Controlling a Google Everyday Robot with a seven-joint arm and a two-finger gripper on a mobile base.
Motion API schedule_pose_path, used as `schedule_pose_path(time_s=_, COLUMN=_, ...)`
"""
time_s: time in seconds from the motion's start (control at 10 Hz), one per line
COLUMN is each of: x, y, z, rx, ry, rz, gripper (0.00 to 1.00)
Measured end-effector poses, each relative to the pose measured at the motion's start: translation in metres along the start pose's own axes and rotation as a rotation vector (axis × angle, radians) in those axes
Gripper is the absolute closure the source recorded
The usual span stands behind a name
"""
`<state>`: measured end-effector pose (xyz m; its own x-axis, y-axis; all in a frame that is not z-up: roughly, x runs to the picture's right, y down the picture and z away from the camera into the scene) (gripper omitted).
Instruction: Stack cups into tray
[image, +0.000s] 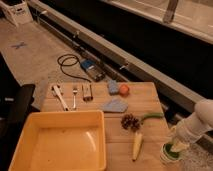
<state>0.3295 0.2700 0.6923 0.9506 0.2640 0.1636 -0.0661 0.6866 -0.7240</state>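
Observation:
The yellow-orange tray (30, 135) lies at the front left of the wooden table and holds nothing. At the table's front right corner a green cup (170, 150) sits inside a pale cup (167, 158). My gripper (176, 143) comes in from the right on a white arm and is down at the green cup's rim, directly over the nested cups.
A banana, a pinecone (129, 122) and a green-stemmed toy vegetable (151, 116) lie between tray and cups. A blue cloth (115, 105), an orange fruit (124, 89), a fork (75, 95) and utensils lie at the back. A cable (70, 65) lies on the floor.

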Motion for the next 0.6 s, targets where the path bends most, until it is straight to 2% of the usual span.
schedule_pose_path(time_s=0.1, x=0.0016, y=0.0004, z=0.004, rx=-0.012, ry=-0.002, rz=0.005, gripper=0.53)
schedule_pose_path(time_s=0.3, x=0.0034, y=0.0021, z=0.011, rx=-0.03, ry=-0.004, rz=0.01, gripper=0.73)
schedule_pose_path(time_s=0.5, x=0.0018, y=0.002, z=0.0118, rx=-0.031, ry=-0.006, rz=0.007, gripper=0.93)
schedule_pose_path(time_s=0.6, x=0.0005, y=0.0016, z=0.0092, rx=-0.026, ry=-0.006, rz=0.004, gripper=0.98)
